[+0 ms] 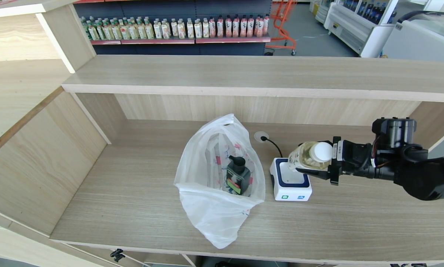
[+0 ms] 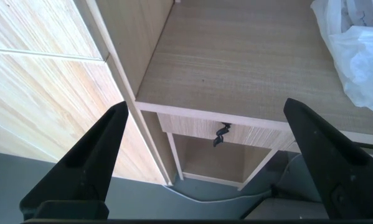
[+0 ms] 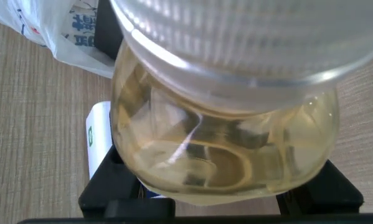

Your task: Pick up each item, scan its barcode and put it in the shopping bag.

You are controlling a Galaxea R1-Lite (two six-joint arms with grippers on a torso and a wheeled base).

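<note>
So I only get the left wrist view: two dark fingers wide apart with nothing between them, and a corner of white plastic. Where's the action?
Observer: On the other arm. The right arm's fingers grip a bottle of pale yellow drink above the white scanner.
Operator: And my white plastic?
Observer: That is the shopping bag, standing open on the counter beside the scanner.
Operator: Anything in it?
Observer: Yes, a dark pump bottle stands upright inside.
</note>
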